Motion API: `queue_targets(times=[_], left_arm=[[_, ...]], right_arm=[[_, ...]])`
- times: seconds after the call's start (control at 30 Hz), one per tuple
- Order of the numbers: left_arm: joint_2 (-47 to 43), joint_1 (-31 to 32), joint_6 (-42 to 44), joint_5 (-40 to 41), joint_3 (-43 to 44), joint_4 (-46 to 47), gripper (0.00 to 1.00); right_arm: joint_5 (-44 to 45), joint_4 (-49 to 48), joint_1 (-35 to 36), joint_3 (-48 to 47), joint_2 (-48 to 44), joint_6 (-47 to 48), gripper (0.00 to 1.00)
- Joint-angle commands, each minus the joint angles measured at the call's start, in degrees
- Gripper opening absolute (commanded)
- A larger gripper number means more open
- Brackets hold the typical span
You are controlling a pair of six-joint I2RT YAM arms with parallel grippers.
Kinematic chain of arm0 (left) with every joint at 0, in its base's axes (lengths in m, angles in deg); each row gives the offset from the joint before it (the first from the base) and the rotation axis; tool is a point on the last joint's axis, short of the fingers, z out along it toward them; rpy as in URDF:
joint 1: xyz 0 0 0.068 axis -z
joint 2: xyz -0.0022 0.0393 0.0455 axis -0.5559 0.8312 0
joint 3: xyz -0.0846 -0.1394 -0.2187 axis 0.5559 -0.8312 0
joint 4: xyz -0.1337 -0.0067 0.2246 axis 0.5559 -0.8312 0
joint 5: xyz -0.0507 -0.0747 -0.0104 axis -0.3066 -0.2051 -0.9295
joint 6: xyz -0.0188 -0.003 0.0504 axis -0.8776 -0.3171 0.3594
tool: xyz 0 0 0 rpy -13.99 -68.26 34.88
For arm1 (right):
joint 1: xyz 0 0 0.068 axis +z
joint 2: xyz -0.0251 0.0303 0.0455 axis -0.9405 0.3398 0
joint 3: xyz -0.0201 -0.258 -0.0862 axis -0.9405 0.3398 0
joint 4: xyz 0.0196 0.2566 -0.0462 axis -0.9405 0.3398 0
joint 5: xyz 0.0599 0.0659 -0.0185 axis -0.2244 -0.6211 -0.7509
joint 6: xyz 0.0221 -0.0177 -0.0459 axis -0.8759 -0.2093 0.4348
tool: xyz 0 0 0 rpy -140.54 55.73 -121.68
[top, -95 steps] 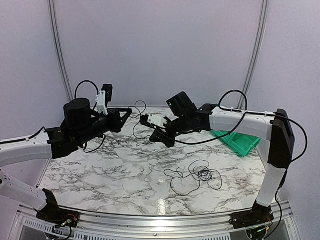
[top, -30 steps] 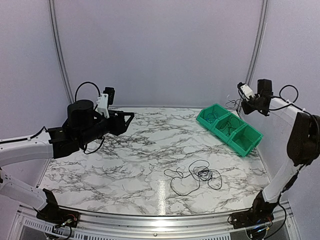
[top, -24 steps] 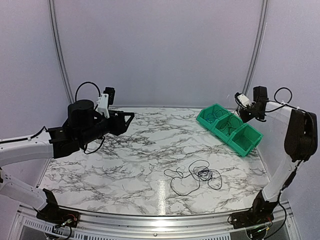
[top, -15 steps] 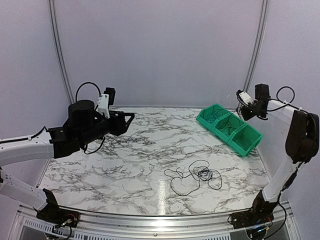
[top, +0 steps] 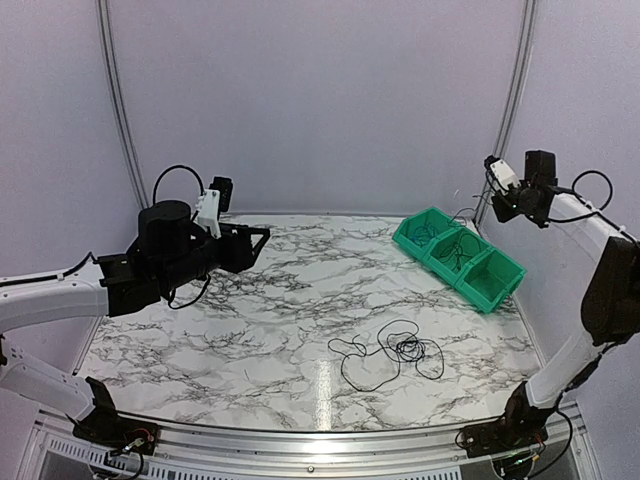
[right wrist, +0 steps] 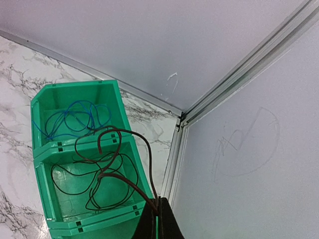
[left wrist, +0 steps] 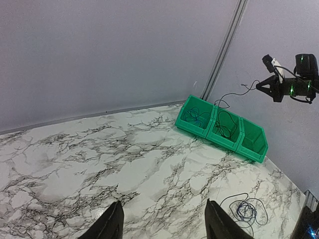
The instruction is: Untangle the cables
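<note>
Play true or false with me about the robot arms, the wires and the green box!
1. The right gripper pinches a dark cable. True.
2. It hangs into the middle compartment of the green bin. True.
3. The left gripper holds a cable. False: it is open and empty.
4. The bin holds only dark cables. False: a blue cable lies in its end compartment.
5. Every cable is binned. False: a tangle of cables lies on the table.

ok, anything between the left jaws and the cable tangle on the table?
Nothing visible. The left jaws stand open and empty over the left of the table; only bare marble lies between them and the cable tangle near the front right.
</note>
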Motion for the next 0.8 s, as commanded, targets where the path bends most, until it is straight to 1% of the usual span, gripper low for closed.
queue_targets(times=[0.0, 0.43, 0.77], left_arm=[[0.39, -0.20, 0.14, -0.72, 1.83, -0.08, 0.58], [0.57, -0.19, 0.21, -0.59, 1.83, -0.17, 0.59], [0.56, -0.17, 0.23, -0.85, 1.91, -0.17, 0.59]], right_arm=[[2.81, -0.79, -0.49, 2.90, -1.41, 1.60, 0.00], [3.61, -0.60, -1.16, 5.87, -3.51, 2.41, 0.00], [3.06, 0.10, -3.92, 7.67, -4.90, 3.53, 0.00]])
